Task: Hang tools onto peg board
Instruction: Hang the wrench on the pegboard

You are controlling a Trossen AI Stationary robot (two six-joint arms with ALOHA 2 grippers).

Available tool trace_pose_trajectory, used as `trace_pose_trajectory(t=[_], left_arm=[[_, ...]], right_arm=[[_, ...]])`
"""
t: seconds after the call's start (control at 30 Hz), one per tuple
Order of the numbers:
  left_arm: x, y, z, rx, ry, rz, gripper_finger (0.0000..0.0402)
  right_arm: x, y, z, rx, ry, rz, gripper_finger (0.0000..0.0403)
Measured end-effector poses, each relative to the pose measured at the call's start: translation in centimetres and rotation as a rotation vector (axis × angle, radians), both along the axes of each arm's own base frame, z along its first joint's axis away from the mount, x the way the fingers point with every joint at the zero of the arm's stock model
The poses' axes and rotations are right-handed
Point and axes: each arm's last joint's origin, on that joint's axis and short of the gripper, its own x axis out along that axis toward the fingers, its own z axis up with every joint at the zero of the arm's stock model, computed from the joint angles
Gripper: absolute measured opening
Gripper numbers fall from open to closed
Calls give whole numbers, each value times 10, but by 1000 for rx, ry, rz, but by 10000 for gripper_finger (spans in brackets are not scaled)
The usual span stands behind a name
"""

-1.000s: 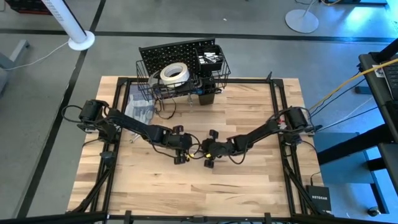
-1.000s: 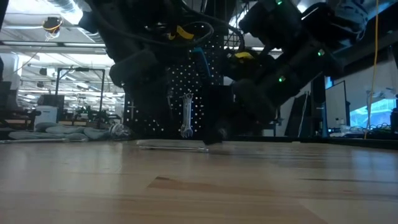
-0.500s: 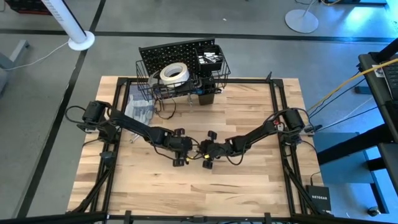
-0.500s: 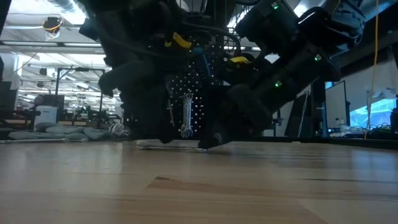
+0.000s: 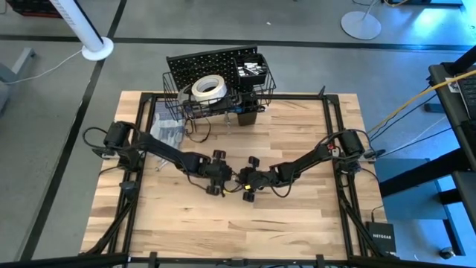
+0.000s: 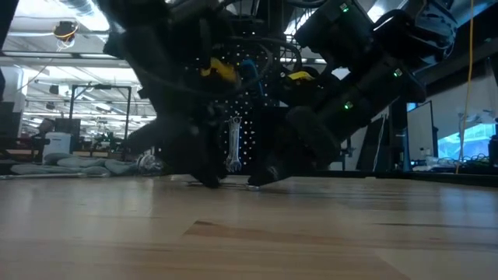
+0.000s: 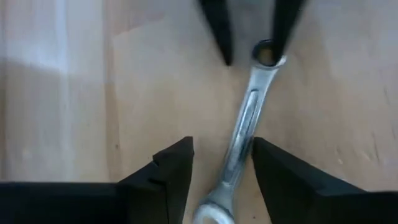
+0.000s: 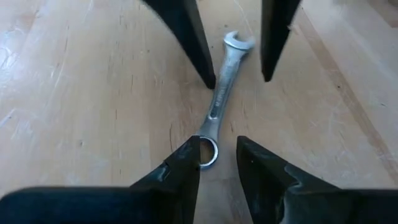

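A silver wrench [image 7: 244, 121] lies flat on the wooden table, mid-table between my two grippers. My left gripper [image 7: 222, 162] is open and low over the table, one finger on each side of the wrench's shaft near its open-jawed end [image 8: 238, 41]. My right gripper [image 8: 217, 155] is open and faces it, its fingers on either side of the ring end [image 8: 207, 153]. The black peg board [image 5: 208, 61] stands at the far edge. A second wrench [image 6: 233, 144] hangs on it, and a white tape roll [image 5: 209, 88] lies in its wire basket. My right gripper comes in slanting down from the table's right. One finger [image 8: 185, 163] stands right at the rim of the ring end [image 8: 200, 163]; whether it touches, I cannot tell. My left gripper's fingers stand beside the shaft and touch nothing that I can see.
Grey gloves [image 5: 166, 134] lie at the table's far left beside the left arm. A black cup [image 5: 248, 115] and a second basket with metal tools [image 5: 253, 71] hang on the peg board. Bare wood lies toward the near edge.
My left gripper has sunk toward the table and rolled about its own axis, coming down over the wrench. The wrench has stayed flat where it was.
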Motion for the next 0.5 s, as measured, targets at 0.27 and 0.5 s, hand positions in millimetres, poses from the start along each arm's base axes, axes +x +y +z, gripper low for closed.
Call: trace_pose_trajectory(t=[0.27, 0.5], left_arm=[[2, -22, -24, 299, 44, -135, 129], [11, -15, -32, 343, 25, -191, 105]], right_arm=[[0, 1, 0, 12, -4, 11, 111], [0, 1, 0, 32, 2, 32, 110]])
